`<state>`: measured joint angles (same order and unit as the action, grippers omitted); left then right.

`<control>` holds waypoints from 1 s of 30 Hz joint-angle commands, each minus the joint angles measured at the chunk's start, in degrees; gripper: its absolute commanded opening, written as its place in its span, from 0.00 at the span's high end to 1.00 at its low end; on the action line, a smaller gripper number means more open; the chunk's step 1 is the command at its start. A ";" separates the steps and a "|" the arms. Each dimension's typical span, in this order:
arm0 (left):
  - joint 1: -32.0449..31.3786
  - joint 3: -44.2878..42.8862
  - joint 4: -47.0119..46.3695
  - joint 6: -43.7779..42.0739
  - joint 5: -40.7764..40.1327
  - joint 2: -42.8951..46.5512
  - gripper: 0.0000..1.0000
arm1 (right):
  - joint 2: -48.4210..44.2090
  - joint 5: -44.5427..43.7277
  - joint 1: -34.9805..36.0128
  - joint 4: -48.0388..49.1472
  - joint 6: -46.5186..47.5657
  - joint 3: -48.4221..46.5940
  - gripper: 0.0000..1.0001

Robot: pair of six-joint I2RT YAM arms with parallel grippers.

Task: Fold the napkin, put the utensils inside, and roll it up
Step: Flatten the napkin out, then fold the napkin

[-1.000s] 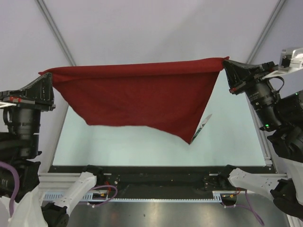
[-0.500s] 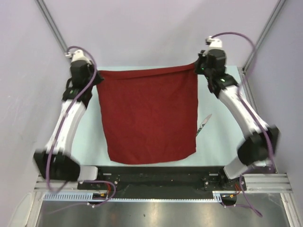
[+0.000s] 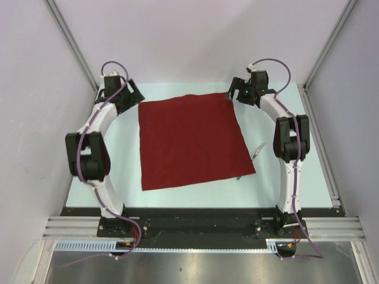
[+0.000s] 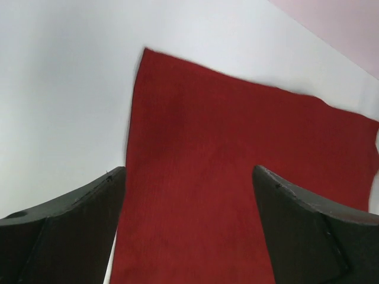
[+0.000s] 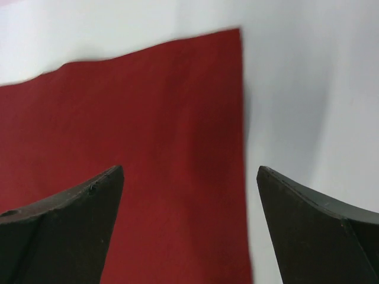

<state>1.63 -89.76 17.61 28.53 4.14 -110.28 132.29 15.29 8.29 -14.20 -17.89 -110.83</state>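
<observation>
The dark red napkin (image 3: 192,139) lies spread flat on the pale table (image 3: 195,198). My left gripper (image 3: 135,98) hovers open at its far left corner, and my right gripper (image 3: 233,94) hovers open at its far right corner. Neither holds anything. In the left wrist view the napkin (image 4: 237,165) fills the gap between the spread fingers of the left gripper (image 4: 188,170). The right wrist view shows the napkin's (image 5: 148,118) right edge running between the spread fingers of the right gripper (image 5: 189,168). One of the utensils (image 3: 258,150) pokes out beside the napkin's right edge, partly hidden under it.
Pale walls and slanted metal frame posts (image 3: 71,44) close in the back and sides. A black rail (image 3: 189,216) with the arm bases runs along the near edge. Both arms stretch along the table's left and right sides.
The napkin, held up taut by its two corners a second ago, has been lowered flat onto the table. Both grippers have opened and let go of it.
</observation>
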 commanded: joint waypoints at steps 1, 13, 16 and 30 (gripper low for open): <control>-0.48 9.58 -4.14 1.00 0.51 14.38 0.09 | -17.64 1.95 1.72 4.45 0.13 9.29 0.00; -16.81 27.88 -1.53 0.21 -3.61 29.85 0.09 | -43.06 -10.72 5.07 -6.88 -6.35 44.42 0.09; -24.37 26.92 0.32 -1.29 -3.97 30.83 0.09 | -49.83 -13.79 4.62 -10.76 -9.08 53.48 0.12; -26.24 18.38 9.29 -12.10 -3.53 33.46 0.06 | -61.19 -13.81 0.76 -15.34 -12.52 69.78 0.51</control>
<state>-25.32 -71.07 24.69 21.28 2.85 -79.42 72.27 0.01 9.96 -30.24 -28.53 -42.68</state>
